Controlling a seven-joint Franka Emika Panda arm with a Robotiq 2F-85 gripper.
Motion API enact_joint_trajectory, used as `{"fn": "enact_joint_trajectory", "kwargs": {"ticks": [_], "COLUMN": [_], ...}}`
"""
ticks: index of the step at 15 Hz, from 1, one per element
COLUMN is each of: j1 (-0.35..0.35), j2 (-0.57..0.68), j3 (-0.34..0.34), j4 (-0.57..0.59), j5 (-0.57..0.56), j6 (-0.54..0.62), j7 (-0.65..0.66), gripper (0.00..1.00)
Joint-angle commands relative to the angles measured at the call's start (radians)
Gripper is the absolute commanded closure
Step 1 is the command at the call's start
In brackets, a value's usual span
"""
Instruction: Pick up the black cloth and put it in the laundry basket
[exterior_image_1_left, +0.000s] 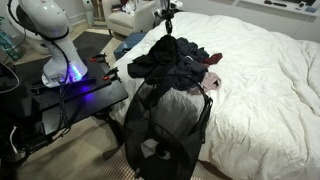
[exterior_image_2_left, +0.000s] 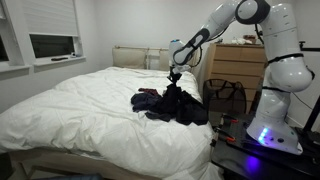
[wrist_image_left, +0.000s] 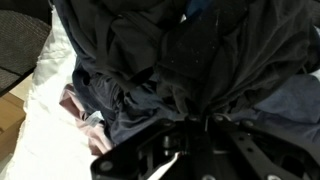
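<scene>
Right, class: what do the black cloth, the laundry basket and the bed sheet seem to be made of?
Black cloth: soft matte fabric; it hangs in limp folds from the claw. Laundry basket: probably thin black mesh; light shows through its wall. Bed sheet: white matte fabric, perhaps cotton; lightly creased.

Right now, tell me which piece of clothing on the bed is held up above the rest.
The black cloth, drawn up into a peak under the gripper; the other clothes lie slack on the bed.
</scene>
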Motion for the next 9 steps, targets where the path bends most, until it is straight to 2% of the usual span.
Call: {"fn": "enact_joint_trajectory", "kwargs": {"ticks": [1, 9], "j1": [-0.006, -0.091], "j2": [-0.142, -0.348], "j3": [0.006, 0.116], "j4": [-0.010, -0.015], "j5": [-0.106, -0.277], "j6": [-0.116, -0.333], "j7": [0.093, 0.231], "gripper": [0.98, 0.98]}}
